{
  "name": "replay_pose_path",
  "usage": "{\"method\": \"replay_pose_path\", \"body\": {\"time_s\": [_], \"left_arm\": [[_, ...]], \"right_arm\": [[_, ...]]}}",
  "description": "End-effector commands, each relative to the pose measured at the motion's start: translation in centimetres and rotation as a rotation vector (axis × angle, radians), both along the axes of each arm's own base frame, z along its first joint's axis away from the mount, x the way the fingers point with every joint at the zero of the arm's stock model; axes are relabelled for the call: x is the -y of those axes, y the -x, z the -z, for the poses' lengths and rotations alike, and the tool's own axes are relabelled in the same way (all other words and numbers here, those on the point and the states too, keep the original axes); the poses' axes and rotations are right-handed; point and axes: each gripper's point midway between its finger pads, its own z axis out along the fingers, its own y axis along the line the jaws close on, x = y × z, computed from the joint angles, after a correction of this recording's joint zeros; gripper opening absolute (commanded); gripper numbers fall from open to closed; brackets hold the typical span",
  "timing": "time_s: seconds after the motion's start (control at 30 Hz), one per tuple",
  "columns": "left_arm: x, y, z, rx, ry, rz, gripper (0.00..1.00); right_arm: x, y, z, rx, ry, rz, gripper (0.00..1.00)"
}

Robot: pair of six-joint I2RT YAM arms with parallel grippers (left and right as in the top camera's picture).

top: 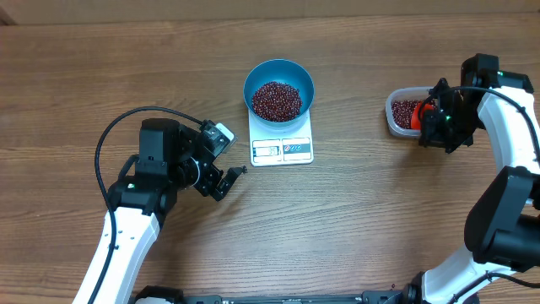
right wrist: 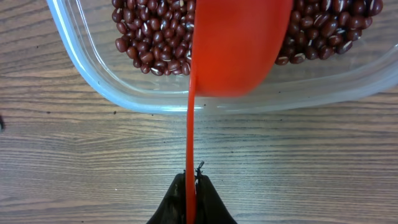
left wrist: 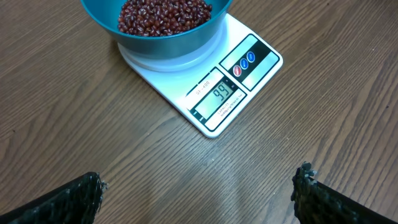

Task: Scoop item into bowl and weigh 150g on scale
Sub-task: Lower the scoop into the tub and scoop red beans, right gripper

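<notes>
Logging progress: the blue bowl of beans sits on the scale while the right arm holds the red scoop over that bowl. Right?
Not quite. The red scoop is over the clear tub of beans, not the blue bowl; the right wrist view shows it.

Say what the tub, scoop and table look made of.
Tub: clear plastic. Its wall looks see-through and faintly cloudy, with a soft sheen beside the beans.
Scoop: probably plastic. It is a uniform orange-red, smooth and glossy, with a thin flat handle.
Table: wood or wood-look laminate, matte brown. Grain lines run across it, but the pictures cannot settle which it is.
</notes>
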Motion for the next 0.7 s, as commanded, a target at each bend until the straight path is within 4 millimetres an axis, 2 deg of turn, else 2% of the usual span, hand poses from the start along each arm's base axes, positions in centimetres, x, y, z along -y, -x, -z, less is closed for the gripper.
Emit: {"method": "replay_pose_path", "body": {"time_s": [0.0, 0.13, 0.4, 0.67], "left_arm": [[0.0, 0.0, -0.1, -0.001, 0.003, -0.007, 1.00], [0.0, -0.1, 0.0, -0.001, 0.003, -0.007, 1.00], [0.0, 0.0, -0.1, -0.001, 0.003, -0.007, 0.99], [0.0, 0.0, -0.1, -0.001, 0.003, -0.007, 1.00]], "right_arm": [[-0.1, 0.3, -0.5, 0.011, -0.004, -0.004, 0.04], [0.0, 0.0, -0.4, 0.025, 0.000, -0.011, 0.04], [0.5, -2.2, -0.6, 0.117, 0.024, -0.027, 0.04], [0.6, -2.4, 0.1, 0.104, 0.021, -0.023, 0.04]]}}
